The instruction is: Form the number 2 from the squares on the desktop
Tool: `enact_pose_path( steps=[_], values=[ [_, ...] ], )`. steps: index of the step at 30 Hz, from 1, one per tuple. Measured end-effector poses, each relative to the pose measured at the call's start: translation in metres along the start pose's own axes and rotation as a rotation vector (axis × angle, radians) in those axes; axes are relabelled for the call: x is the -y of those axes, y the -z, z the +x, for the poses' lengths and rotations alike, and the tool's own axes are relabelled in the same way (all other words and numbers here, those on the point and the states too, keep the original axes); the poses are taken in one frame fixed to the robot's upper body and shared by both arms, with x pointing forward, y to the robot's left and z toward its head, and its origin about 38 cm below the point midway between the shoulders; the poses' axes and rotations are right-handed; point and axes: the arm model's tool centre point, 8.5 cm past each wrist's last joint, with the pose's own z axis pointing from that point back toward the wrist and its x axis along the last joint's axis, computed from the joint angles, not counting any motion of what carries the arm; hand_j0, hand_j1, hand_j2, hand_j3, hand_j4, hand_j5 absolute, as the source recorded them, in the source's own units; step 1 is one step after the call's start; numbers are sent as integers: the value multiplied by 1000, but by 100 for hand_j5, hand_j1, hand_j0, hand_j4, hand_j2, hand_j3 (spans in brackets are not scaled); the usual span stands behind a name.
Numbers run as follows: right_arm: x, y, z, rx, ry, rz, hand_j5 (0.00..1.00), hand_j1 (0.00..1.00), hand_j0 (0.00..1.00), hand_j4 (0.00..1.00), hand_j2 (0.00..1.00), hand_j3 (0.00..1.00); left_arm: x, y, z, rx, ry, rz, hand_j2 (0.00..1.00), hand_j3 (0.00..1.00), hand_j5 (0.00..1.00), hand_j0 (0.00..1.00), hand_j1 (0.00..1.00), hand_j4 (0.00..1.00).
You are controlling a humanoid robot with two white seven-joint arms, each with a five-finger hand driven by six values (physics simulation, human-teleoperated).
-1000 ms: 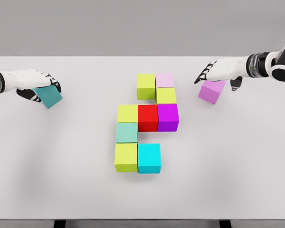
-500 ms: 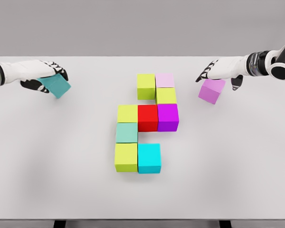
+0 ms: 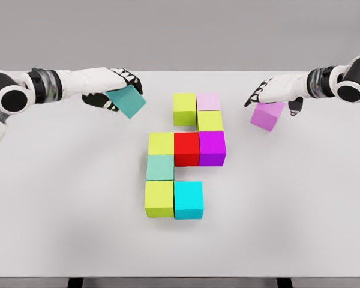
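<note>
The step in hand looks like carrying a missing piece to the top row of the figure. The left hand [image 3: 111,87] has its fingers closed around a teal cube [image 3: 127,101], held tilted above the white table [image 3: 60,210], and the unfinished 2 lies just to that hand's right. The nearest block there is the upper yellow-green cube [image 3: 184,108], with a pale pink cube [image 3: 208,101] touching its far side — the open spot seems to be the one on its near side.

The next move calls for levelling the teal cube and setting it flush beside that yellow-green cube without nudging it. Below sit a red cube [image 3: 186,149] and a cyan cube [image 3: 188,199], the last at the bottom row.

The right hand [image 3: 276,90] rests over a violet cube [image 3: 266,115], fingers draped on its top — whether it truly grips is unclear. This cube stands well apart from the figure.
</note>
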Motion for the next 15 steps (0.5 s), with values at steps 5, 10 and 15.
enact_pose_path(
  steps=[5,10,15],
  values=[
    [-3,4,1,2,2,13,100,100,100,100,100,100,-9,8,0,-77,-61,13,22,22,22,22,22,22],
    [-5,6,2,0,-6,25,100,100,100,100,100,100,-18,31,8,-202,-182,13,23,23,23,23,23,23],
    [-5,6,2,-1,-9,28,88,88,88,88,88,88,-15,46,15,-274,-240,-6,23,23,23,23,23,23]
  ],
)
